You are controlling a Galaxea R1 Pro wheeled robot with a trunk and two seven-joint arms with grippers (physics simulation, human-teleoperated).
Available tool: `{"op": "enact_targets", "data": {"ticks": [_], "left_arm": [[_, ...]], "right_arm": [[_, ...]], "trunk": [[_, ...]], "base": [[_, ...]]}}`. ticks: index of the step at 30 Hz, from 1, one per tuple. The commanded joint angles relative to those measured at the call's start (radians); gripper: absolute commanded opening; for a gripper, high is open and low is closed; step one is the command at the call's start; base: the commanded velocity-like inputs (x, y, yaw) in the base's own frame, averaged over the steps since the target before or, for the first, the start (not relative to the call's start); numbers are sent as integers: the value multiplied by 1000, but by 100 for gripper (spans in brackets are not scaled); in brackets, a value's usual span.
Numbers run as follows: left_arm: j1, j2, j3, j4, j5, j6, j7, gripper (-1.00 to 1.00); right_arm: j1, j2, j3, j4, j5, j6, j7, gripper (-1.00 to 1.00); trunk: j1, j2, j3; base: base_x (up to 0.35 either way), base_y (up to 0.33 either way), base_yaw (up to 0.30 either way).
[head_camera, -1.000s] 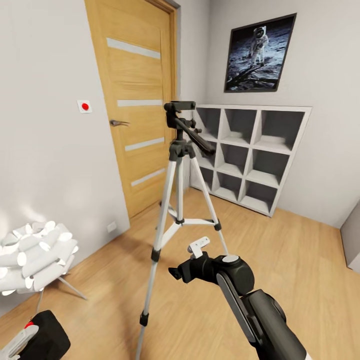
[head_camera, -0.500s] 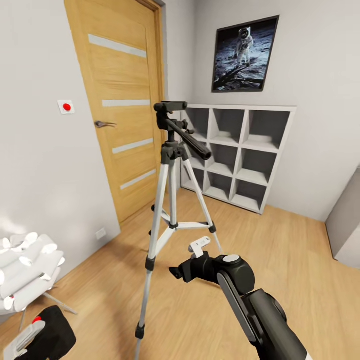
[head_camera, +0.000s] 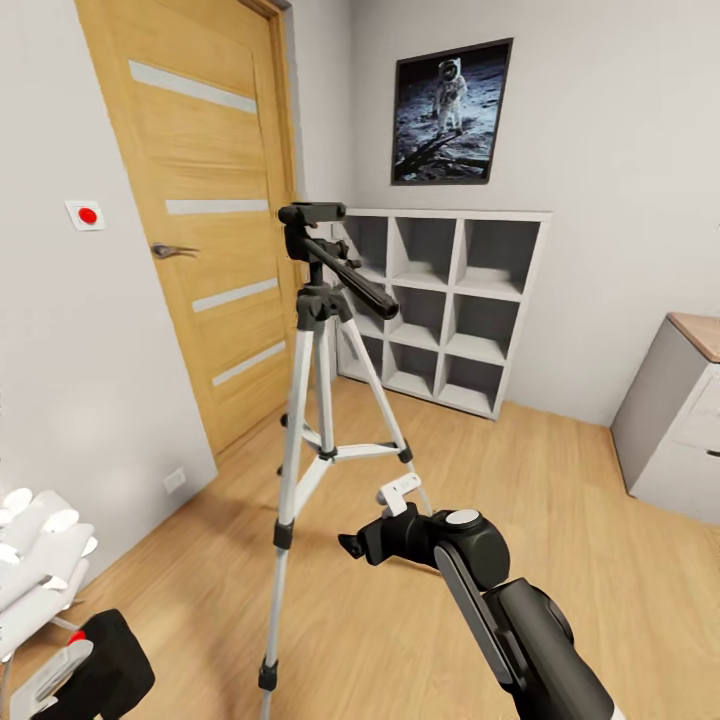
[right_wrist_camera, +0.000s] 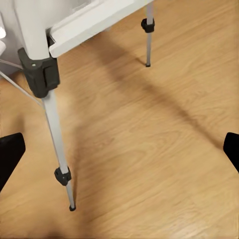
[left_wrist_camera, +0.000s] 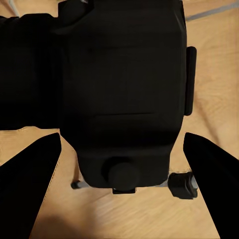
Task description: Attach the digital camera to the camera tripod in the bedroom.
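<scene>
In the left wrist view the left gripper (left_wrist_camera: 122,144) has its two dark fingers (left_wrist_camera: 30,174) spread to either side of the digital camera (left_wrist_camera: 124,89), which sits between them as a black boxy body with a round knob at its lower face; whether the pads actually press its sides cannot be told here. In the head view the same gripper (head_camera: 50,675) sits at the lower left corner, a pale finger (head_camera: 45,680) lying against the black camera (head_camera: 110,655) with its small red button just above the fingertip. In the right wrist view the right gripper (right_wrist_camera: 119,149) has its fingertips (right_wrist_camera: 10,154) set wide apart at the two sides with nothing in view between them but a tripod leg and the wood plank floor (right_wrist_camera: 164,149). Beyond them stand the silver legs of the camera tripod (right_wrist_camera: 57,144), each with a black joint and foot. In the head view the right gripper (head_camera: 375,520) hangs near the tripod's nearer right leg, well below its head. The tripod (head_camera: 310,400) stands upright on the floor (head_camera: 560,500) of the bedroom, its black head and long handle level with the top of the white cube shelf (head_camera: 445,305) behind it. A wooden door (head_camera: 200,200) is to its left, an astronaut poster (head_camera: 448,98) hangs above the shelf, a grey cabinet (head_camera: 675,420) stands at the right wall, and a white chair (head_camera: 35,560) is at the left edge.
</scene>
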Motion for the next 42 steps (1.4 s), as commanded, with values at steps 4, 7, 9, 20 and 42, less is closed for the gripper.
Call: {"op": "enact_targets", "data": {"ticks": [4, 7, 9, 20, 42], "left_arm": [[-1, -2, 2, -1, 2, 7, -4, -100], [-1, -2, 1, -1, 2, 7, -4, -100], [-1, -2, 1, -1, 2, 7, -4, -100], [-1, -2, 1, 0, 2, 6, -3, -100], [-1, -2, 1, 0, 3, 6, -1, -100]], "right_arm": [[-1, 0, -1, -1, -9, 5, -6, 100], [-1, 0, -1, -1, -9, 5, -6, 100], [-1, 0, -1, -1, -9, 5, -6, 100], [-1, -1, -2, -1, -9, 5, -6, 100], [-1, 0, -4, -1, -9, 5, -6, 100]], "trunk": [[0, 0, -1], [0, 0, -1], [0, 0, -1], [0, 0, -1], [0, 0, -1]], "base": [[0, 185, -34], [0, 81, -13], [0, 46, -8], [0, 52, -7], [17, 70, -113]]}}
